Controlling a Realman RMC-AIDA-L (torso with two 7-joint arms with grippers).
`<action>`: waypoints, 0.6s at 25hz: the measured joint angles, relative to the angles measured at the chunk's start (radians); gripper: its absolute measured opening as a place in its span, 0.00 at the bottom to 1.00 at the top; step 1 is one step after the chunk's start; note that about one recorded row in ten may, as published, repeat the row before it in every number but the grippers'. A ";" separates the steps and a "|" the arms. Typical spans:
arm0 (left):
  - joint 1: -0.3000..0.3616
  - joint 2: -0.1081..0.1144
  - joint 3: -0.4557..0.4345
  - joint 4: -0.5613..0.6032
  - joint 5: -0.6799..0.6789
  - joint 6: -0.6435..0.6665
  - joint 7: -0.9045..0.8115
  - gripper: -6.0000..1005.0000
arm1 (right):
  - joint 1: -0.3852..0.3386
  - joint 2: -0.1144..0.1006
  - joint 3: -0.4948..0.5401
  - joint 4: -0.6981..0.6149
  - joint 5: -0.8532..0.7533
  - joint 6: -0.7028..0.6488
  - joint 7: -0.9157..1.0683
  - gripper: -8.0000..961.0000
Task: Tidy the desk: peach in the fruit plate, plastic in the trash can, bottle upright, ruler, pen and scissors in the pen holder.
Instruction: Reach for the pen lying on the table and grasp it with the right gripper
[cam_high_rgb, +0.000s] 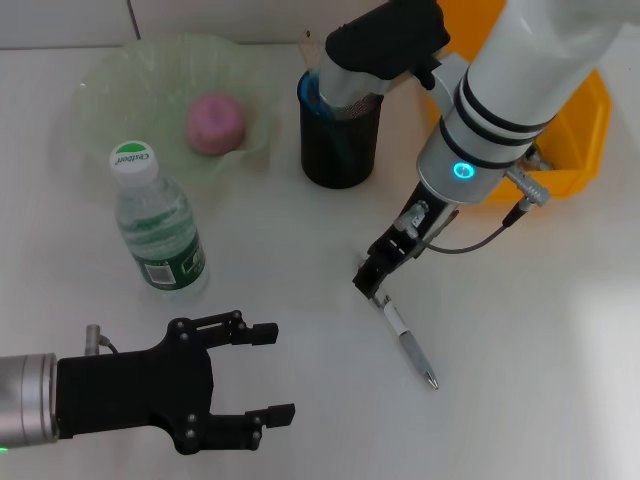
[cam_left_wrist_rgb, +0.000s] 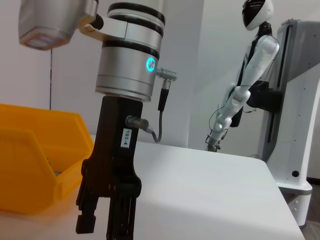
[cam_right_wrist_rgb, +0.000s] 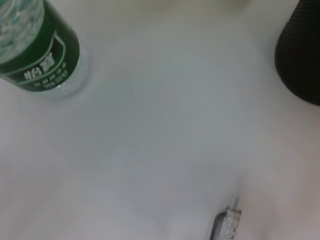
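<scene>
Right tool (cam_high_rgb: 372, 283) down at the upper end of the pen (cam_high_rgb: 411, 347) lying flat on the counter (cam_high_rgb: 520, 330), jaws open, likely placed to lift it toward the pen holder (cam_high_rgb: 339, 135); left tool (cam_high_rgb: 262, 381) spread wide, idle near the upright bottle (cam_high_rgb: 155, 224).

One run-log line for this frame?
right pincer: at end of silver pen lying on white desk | left pincer: open, idle | clear plastic bottle: upright

White walls (cam_left_wrist_rgb: 210, 60), humanoid robot (cam_left_wrist_rgb: 247, 75) on stand
</scene>
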 joint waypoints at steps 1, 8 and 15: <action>0.000 0.000 0.000 0.000 0.000 0.000 0.000 0.80 | 0.000 0.000 -0.007 0.003 0.000 0.005 0.000 0.85; -0.004 0.000 0.000 0.000 -0.003 0.000 0.000 0.80 | 0.004 0.000 -0.066 0.009 0.000 0.032 -0.002 0.83; -0.005 -0.002 0.000 0.000 -0.004 -0.001 0.000 0.80 | 0.011 0.000 -0.122 0.010 0.011 0.063 -0.002 0.81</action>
